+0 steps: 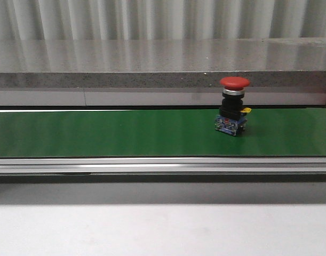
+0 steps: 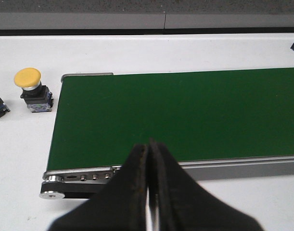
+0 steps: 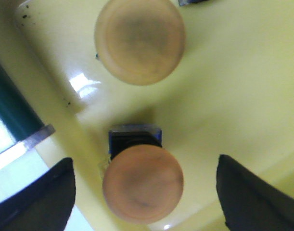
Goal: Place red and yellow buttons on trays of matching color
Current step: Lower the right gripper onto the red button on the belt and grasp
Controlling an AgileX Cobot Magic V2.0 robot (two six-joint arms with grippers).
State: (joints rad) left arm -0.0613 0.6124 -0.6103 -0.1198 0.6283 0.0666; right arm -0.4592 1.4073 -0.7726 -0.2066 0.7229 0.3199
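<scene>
Two yellow buttons sit below my right gripper [image 3: 144, 192], both seen from above on the yellow tray [image 3: 233, 96]. My right fingers [image 3: 41, 197] are spread wide, and the nearer yellow button [image 3: 143, 185] stands between them without touching either one; its dark body with a blue edge shows just past the cap. The farther yellow button [image 3: 139, 41] lies ahead of the fingertips, a little apart from the first. Off to one side of this hand, beyond the tray's rim, a strip of the green belt [image 3: 9, 110] shows.

My left gripper [image 2: 149, 149] has its fingers [image 2: 132, 178] pressed together with nothing between them, hanging over the near metal rail of the green belt [image 2: 185, 115]. Beyond the belt's end, on the white table [image 2: 137, 48], a third yellow button [image 2: 31, 89] stands upright, well away from my fingertips.

From the front, one red button [image 1: 233, 106] stands upright on the belt, toward my right side, its red cap on top and a blue base underneath. Behind it runs a grey stone ledge [image 1: 125, 66].
</scene>
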